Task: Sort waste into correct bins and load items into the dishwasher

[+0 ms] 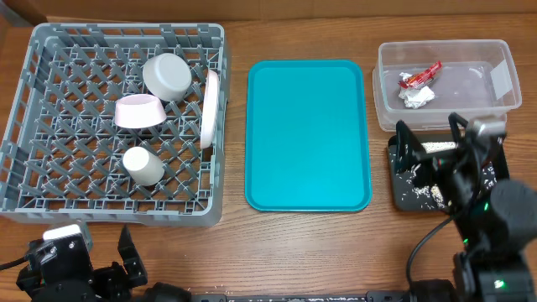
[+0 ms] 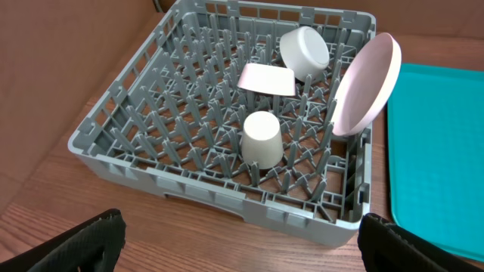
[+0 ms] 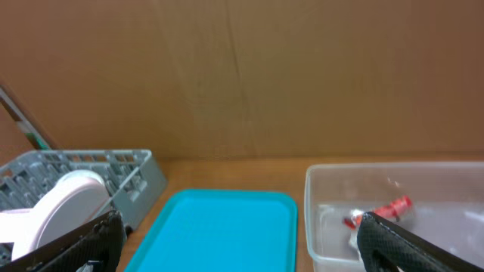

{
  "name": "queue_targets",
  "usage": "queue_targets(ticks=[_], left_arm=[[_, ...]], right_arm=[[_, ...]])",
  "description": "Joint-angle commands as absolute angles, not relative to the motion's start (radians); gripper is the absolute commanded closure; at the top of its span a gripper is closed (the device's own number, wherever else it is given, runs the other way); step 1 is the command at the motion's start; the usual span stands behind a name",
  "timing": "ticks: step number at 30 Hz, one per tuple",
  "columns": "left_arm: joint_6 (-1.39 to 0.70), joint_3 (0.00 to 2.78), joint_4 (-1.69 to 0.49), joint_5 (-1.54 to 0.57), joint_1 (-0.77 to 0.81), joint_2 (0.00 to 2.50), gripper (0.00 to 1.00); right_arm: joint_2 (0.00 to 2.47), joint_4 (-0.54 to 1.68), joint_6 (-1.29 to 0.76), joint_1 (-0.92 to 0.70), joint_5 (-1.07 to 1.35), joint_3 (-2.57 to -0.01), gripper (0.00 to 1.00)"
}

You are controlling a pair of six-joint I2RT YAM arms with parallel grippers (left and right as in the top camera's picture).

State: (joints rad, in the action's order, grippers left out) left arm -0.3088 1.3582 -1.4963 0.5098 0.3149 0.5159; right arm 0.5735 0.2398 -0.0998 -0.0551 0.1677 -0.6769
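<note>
Grey lattice rack (image 1: 50, 117), teal tray (image 1: 308, 134)

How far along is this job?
Done: the round white plate, pinkish bowl, greyish bowl and white cup sit in the grey plastic dish rack; the red snack wrapper and white paper wad lie in the clear plastic tub; white grains in the black tray. In hand: nothing, left hand and right hand open. Left: apparently nothing; the teal tray is bare.
</note>
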Motion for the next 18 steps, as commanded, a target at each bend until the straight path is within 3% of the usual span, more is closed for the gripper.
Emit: queue_targets(ticks=[1,13,18], left_arm=[[-0.322,1.357,-1.493,0.522,0.321,0.509,0.00],[-0.322,1.357,-1.493,0.522,0.321,0.509,0.00],[-0.322,1.357,-1.493,0.522,0.321,0.509,0.00]], right_arm=[[0.481,0.154,-0.097,-0.062,0.153,-0.565,0.00],[0.183,-0.231,-0.096,-0.062,0.147,-0.202,0.00],[0.057,-0.284,-0.096,-0.060,0.147,-0.093,0.00]])
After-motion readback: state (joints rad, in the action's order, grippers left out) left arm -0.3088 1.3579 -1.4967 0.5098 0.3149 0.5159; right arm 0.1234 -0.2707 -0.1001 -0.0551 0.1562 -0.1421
